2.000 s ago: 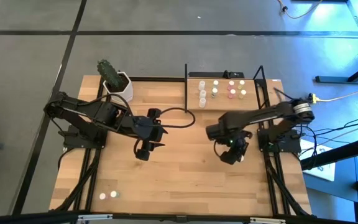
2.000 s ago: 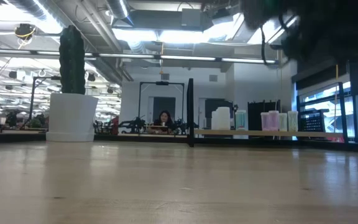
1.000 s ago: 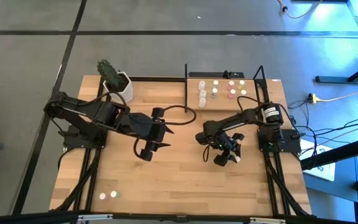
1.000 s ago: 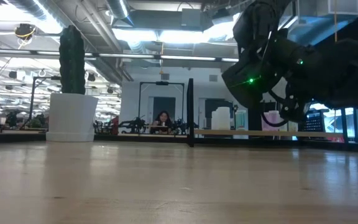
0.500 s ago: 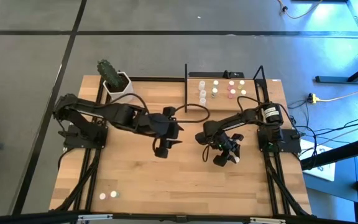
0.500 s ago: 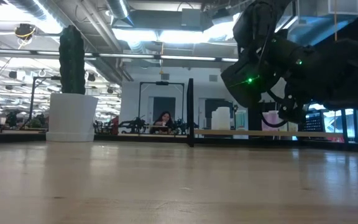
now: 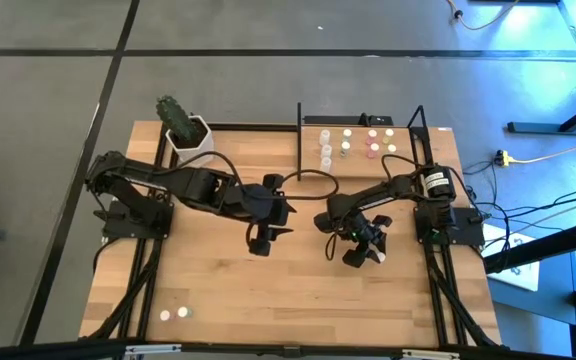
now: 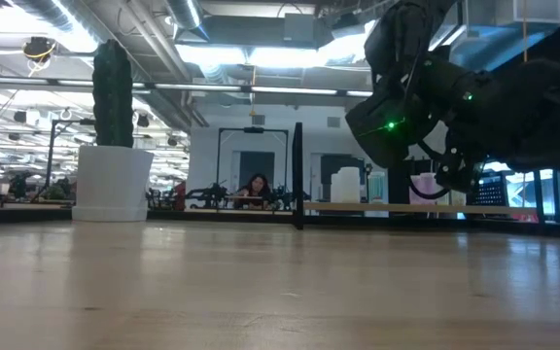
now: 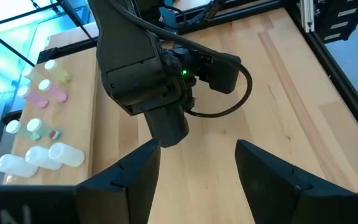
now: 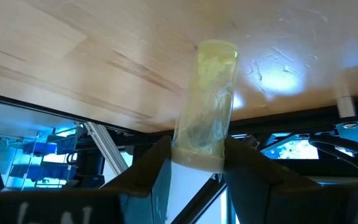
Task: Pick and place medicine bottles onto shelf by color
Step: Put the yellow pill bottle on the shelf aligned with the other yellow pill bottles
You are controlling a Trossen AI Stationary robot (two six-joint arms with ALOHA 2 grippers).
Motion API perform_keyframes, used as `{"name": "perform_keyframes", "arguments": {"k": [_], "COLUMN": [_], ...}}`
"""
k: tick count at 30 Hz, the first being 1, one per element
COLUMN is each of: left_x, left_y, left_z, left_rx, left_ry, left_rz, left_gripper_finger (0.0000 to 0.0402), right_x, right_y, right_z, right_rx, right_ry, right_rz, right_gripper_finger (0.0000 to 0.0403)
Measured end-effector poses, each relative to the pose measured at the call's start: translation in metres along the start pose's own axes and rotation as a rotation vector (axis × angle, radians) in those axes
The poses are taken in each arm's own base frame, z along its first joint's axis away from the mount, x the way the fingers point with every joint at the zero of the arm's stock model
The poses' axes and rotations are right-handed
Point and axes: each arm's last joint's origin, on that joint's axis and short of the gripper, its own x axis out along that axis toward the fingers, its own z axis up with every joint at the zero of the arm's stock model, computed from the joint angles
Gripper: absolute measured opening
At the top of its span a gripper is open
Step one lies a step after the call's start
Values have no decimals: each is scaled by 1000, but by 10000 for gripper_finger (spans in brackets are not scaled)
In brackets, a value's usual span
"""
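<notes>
Near the middle of the table [image 7: 298, 300], toward 3 o'clock in the high view, the right gripper [image 7: 361, 256] hangs above the wood, its fingers pinching a yellowish-capped medicine bottle [image 10: 205, 102]; the right wrist view shows the bottle clamped between the 2 dark fingers [image 10: 148, 171] with its cap end pointing toward the wrist. The left gripper [image 7: 260, 243] sits just at 9 o'clock from it, close to table centre, its fingers [image 9: 129, 180] spread wide with nothing between them; its wrist view looks across at the right arm [image 9: 145, 74]. At 12 o'clock stands the shelf [image 7: 363, 165], framed by black uprights, carrying the other medicine bottles [image 7: 348, 145] in a loose cluster with white, green, pink and yellowish caps. 2 more small white bottles [image 7: 173, 314] lie near the 7 o'clock corner. A white plant pot [image 7: 190, 138] holding a cactus stands at the 11 o'clock corner.
</notes>
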Motion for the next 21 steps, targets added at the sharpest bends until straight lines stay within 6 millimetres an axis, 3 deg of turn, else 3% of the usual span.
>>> {"name": "perform_keyframes", "arguments": {"k": [8,12,21], "left_x": [0,0,0], "left_y": [0,0,0], "left_z": [0,0,0], "left_rx": [0,0,0], "left_ry": [0,0,0], "left_rz": [0,1,1], "left_gripper_finger": [202,202,202], "right_x": [0,1,1], "right_y": [0,-7,-3], "right_z": [0,-4,1], "right_rx": [3,50,52], "right_ry": [0,23,22], "right_rz": [0,-86,30], "right_gripper_finger": [132,132,132]}}
